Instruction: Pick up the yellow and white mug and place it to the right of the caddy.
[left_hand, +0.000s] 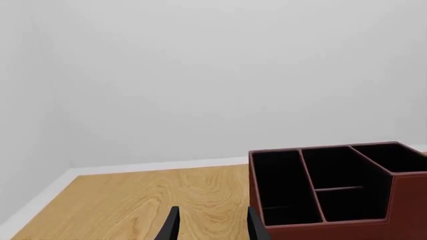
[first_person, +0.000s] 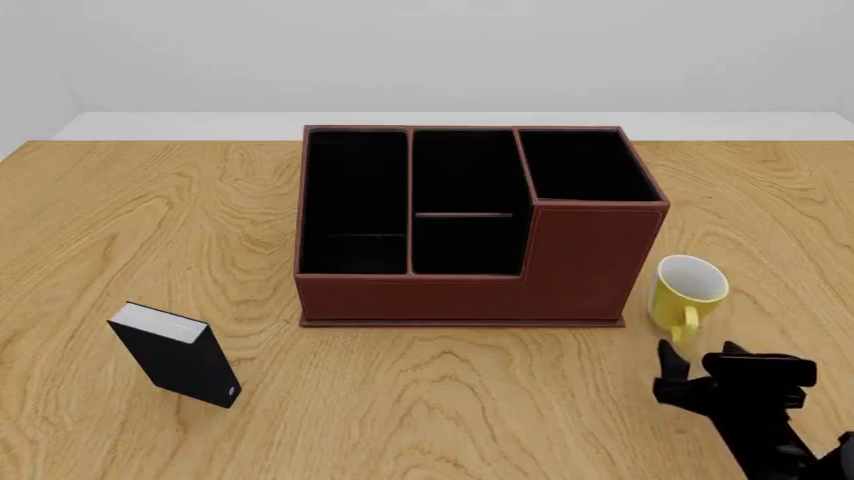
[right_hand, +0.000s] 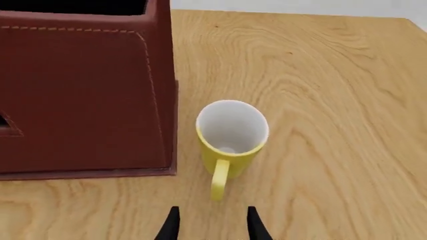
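Note:
The yellow and white mug stands upright on the table just right of the caddy's taller front right corner, its handle pointing toward the table's front. In the right wrist view the mug sits a little ahead of my right gripper, beside the caddy's wall. My right gripper is open and empty, just in front of the mug and apart from it. My left gripper is open and empty, with the caddy ahead of it to one side; this gripper is out of the front view.
A small black book with white pages stands at the front left of the wooden table. A white wall runs behind the table's far edge.

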